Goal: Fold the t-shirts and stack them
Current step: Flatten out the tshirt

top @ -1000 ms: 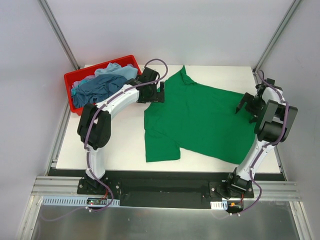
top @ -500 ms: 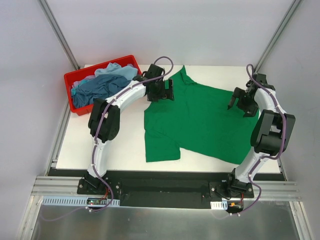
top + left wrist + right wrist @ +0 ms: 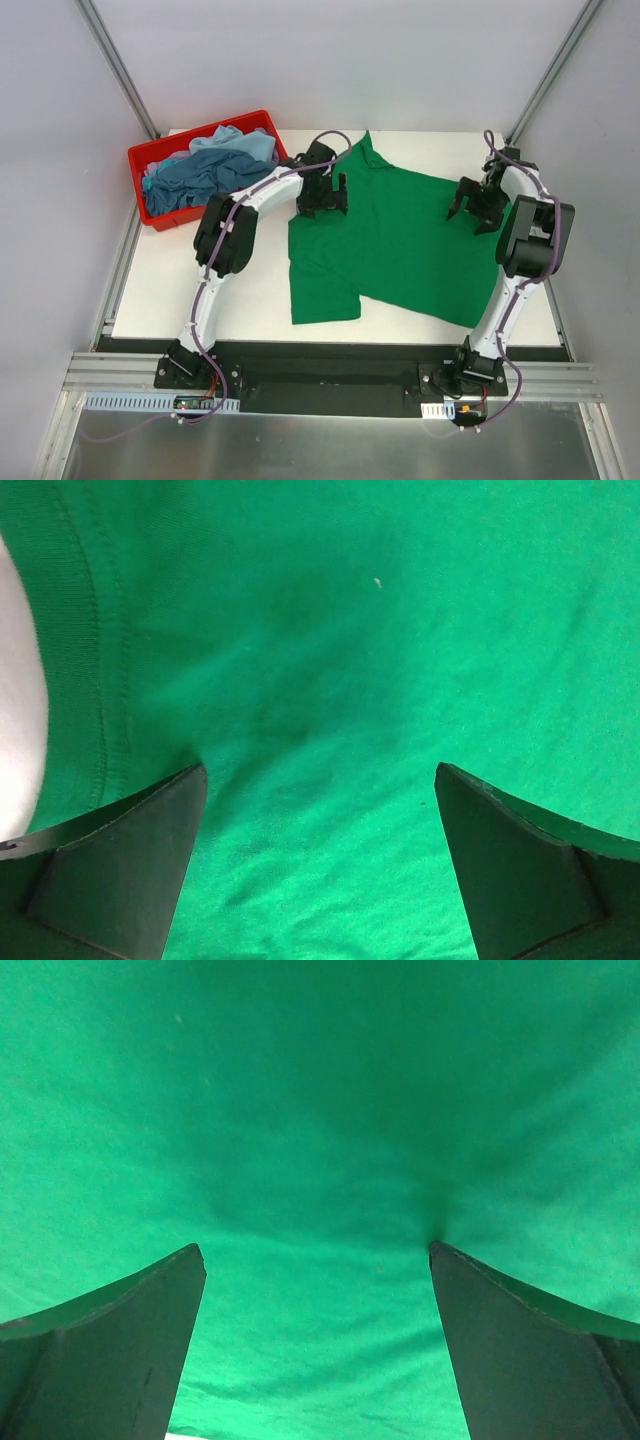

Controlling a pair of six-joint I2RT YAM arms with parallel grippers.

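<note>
The bright green soft fabric t-shirt (image 3: 400, 250) is lying spread on the white bench (image 3: 250, 290). The left pincer (image 3: 326, 208) and right pincer (image 3: 468, 220) are standing wide open over its far side, gripping nothing. A dark teal-blue t-shirt (image 3: 195, 180) and a pale blue t-shirt (image 3: 235, 145) are lying crumpled in the red plastic rectangular bin (image 3: 135, 158)

Left hand (image 3: 326, 204): comes down lower over the green shirt (image 3: 400, 250) near its collar.
Right hand (image 3: 466, 215): comes inward from the shirt's right edge, now above the cloth.
Left arm (image 3: 225, 235): reaches further out, elbow closer to the shirt.
Right arm (image 3: 530, 240): elbow drawn inward.
</note>
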